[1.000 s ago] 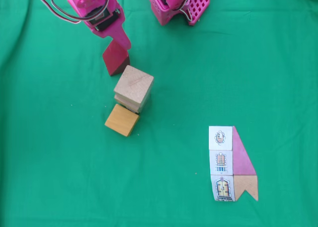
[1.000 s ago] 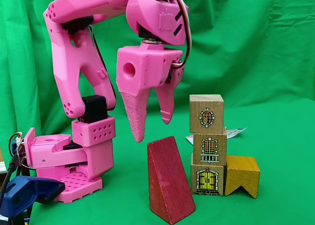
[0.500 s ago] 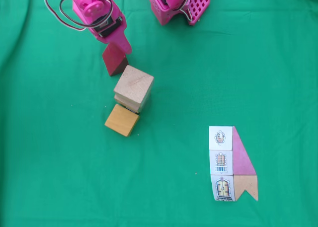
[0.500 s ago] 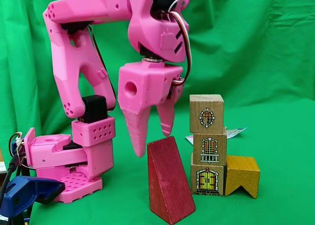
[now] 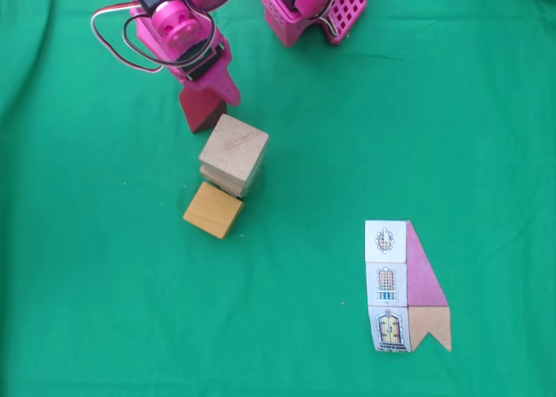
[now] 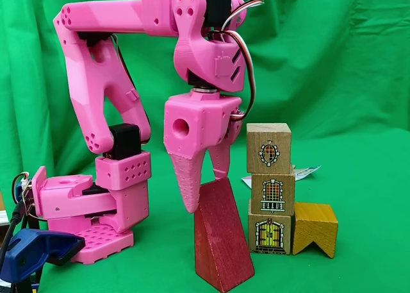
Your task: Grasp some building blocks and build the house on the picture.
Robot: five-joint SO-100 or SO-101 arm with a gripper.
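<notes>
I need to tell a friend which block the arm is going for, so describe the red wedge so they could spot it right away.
Start at the pink arm on the green cloth. Its gripper hangs with open fingers astride the top of the red wedge, which stands upright beside the stack of three picture cubes. It is the one dark red, triangular block; its neighbours are light wood or yellow.
</notes>
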